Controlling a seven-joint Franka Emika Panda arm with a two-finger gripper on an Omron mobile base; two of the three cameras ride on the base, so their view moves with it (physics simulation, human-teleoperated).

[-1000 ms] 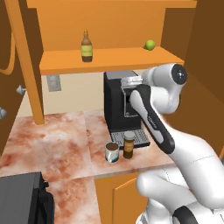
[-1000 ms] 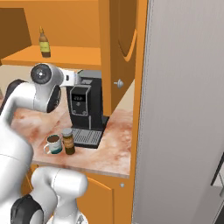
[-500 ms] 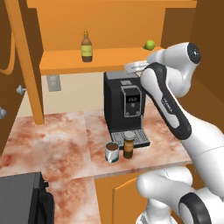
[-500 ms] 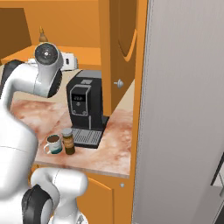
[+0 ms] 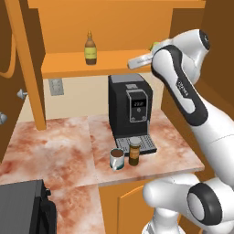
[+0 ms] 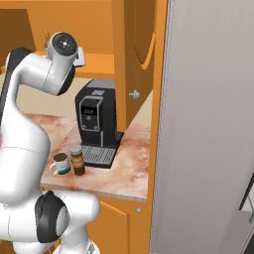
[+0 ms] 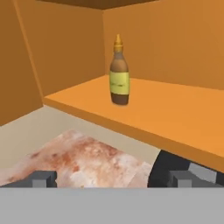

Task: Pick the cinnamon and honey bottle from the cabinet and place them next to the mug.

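The slim amber-brown honey bottle with yellowish label (image 7: 119, 72) is standing upright on the orange wooden cabinet's shelf board (image 7: 175, 113). It is probably rigid, smooth and tippy; gripping its wider labelled body seems safest. The gripper (image 7: 111, 178) is facing it from well short, fingers spread wide, holding nothing.

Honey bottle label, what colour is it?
Yellowish, on the amber-brown honey bottle standing on the cabinet shelf; the hand view shows it best.

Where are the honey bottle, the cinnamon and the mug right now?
honey bottle (image 7: 119, 83), hand view, on its yellowish label.
cinnamon (image 5: 134, 153), left base view, on the jar's body.
mug (image 5: 117, 160), left base view, on its outer wall.
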